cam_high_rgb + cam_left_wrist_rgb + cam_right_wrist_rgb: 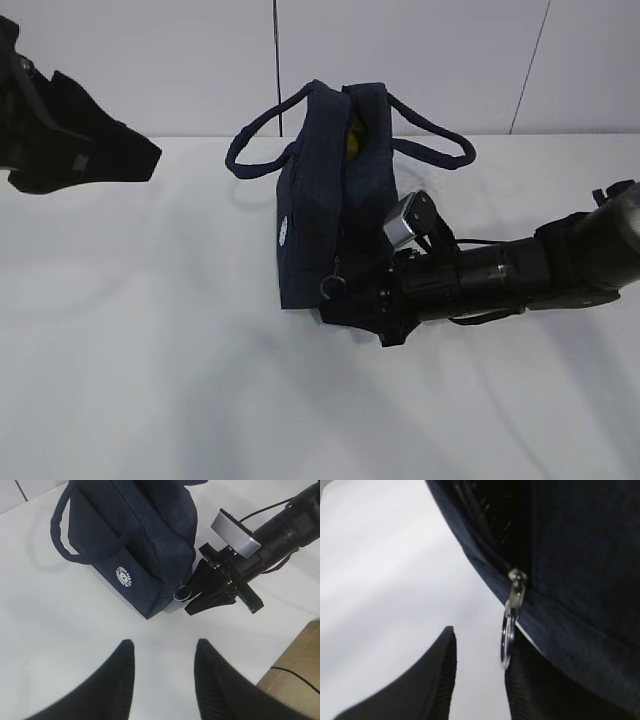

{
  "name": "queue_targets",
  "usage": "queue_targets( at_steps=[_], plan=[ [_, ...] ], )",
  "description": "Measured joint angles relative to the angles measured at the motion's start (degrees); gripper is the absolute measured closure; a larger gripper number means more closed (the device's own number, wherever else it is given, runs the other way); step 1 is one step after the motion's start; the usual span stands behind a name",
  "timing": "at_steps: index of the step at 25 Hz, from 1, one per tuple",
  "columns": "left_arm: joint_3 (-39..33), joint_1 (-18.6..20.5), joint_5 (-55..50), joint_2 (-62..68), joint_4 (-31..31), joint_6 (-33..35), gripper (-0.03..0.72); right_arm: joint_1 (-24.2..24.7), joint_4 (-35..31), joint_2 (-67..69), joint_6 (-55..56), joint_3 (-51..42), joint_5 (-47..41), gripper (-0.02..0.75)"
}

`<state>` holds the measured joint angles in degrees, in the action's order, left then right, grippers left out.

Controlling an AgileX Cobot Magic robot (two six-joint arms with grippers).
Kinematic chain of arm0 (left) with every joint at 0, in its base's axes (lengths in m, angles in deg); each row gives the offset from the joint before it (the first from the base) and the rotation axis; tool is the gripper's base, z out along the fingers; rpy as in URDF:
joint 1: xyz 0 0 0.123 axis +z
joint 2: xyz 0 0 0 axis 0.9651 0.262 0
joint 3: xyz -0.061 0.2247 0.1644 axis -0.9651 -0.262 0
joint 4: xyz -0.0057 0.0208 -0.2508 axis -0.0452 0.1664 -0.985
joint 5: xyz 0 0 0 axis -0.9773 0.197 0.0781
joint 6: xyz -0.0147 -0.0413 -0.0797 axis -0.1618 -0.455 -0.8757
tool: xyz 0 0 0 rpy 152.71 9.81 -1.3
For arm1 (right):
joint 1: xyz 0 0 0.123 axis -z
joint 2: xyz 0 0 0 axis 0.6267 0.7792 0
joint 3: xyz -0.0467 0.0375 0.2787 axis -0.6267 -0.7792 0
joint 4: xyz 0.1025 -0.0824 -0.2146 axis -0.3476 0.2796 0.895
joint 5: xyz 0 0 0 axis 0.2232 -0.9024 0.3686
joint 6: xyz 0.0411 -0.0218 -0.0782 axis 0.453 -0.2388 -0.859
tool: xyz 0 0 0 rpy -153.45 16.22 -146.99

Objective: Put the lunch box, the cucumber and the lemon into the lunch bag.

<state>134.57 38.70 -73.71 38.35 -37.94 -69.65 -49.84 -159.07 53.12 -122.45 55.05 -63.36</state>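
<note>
The dark navy lunch bag (325, 205) stands in the middle of the table with its top zipper open. A yellow patch, the lemon (353, 140), shows inside the opening. The lunch box and the cucumber are hidden. My right gripper (480, 640) is open at the bag's near end. The metal ring pull (507, 637) hangs from the zipper slider against the inner face of its right finger. The ring pull also shows in the exterior view (332, 288) and the left wrist view (182, 593). My left gripper (164, 650) is open and empty, above the table in front of the bag (135, 535).
The left arm (70, 140) hovers at the far left, away from the bag. The bag's two loop handles (255, 140) spread out to both sides. A round white logo (123, 576) faces the left side. A brown surface (300, 670) lies past the table's edge.
</note>
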Motion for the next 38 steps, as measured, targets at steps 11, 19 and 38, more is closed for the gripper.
queue_targets(
  at_steps=[11, 19, 38],
  plan=[
    [0.0, 0.0, -0.22, 0.0, 0.0, 0.0, 0.421, 0.0, -0.12, 1.04, 0.0, 1.56, -0.4, 0.493],
    [0.0, 0.0, -0.22, 0.0, 0.0, 0.0, 0.421, 0.0, -0.12, 1.04, 0.46, 2.09, -0.26, 0.494],
    [0.0, 0.0, -0.22, 0.0, 0.0, 0.0, 0.421, 0.0, -0.12, 1.04, 2.98, 2.09, 1.65, 0.738]
  ],
)
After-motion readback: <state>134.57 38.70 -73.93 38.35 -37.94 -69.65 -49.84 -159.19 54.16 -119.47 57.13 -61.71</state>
